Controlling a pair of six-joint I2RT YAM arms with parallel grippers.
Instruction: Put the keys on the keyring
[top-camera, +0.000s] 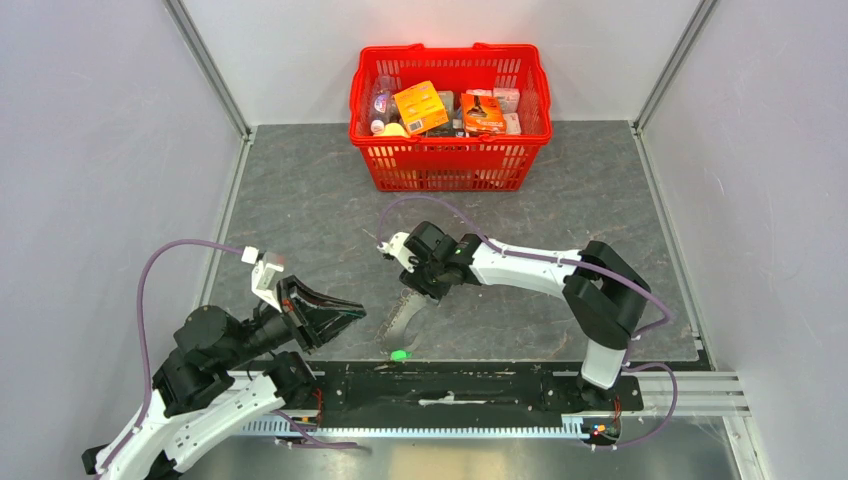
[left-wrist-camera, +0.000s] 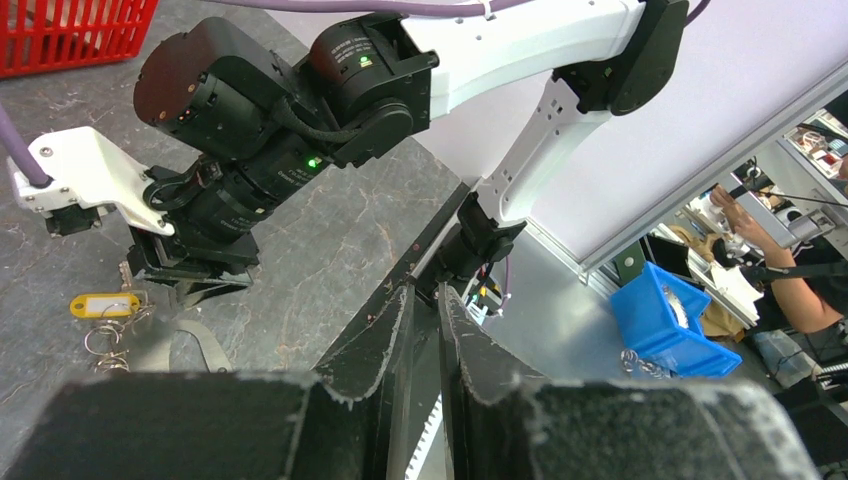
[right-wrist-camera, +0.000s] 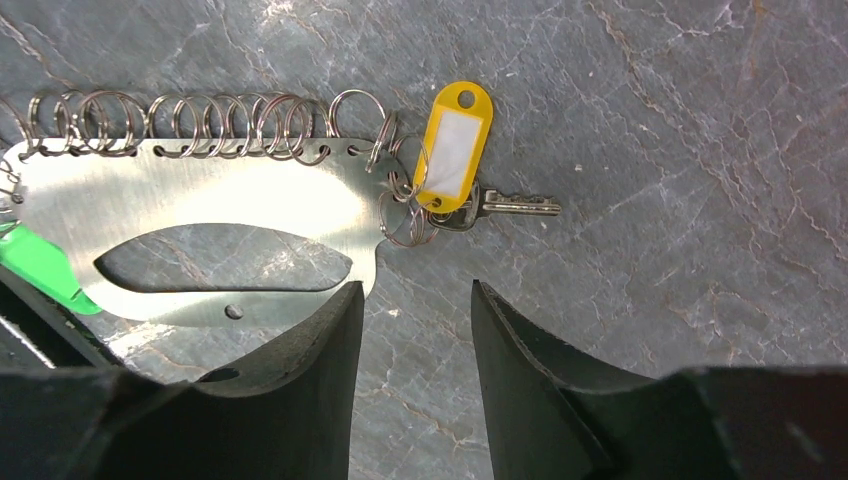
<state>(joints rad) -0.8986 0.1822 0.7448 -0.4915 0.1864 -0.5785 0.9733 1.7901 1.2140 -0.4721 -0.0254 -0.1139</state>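
The keyring (right-wrist-camera: 200, 215) is a flat oval metal loop with a row of wire rings along one side; it lies on the grey table, also in the top view (top-camera: 403, 318). The yellow key (right-wrist-camera: 455, 150) lies at its right end, touching the end rings; I cannot tell whether it is threaded on. It also shows in the left wrist view (left-wrist-camera: 100, 303). The green key (top-camera: 400, 354) lies at the keyring's near end, its head partly in the right wrist view (right-wrist-camera: 35, 270). My right gripper (right-wrist-camera: 415, 295) hovers open and empty just beside the keyring. My left gripper (left-wrist-camera: 425, 295) is shut and empty, left of the keyring.
A red basket (top-camera: 450, 165) full of groceries stands at the back of the table. The black rail (top-camera: 450, 385) with the arm bases runs along the near edge. The right arm's wrist (left-wrist-camera: 250, 150) hangs above the keyring. Grey walls close both sides.
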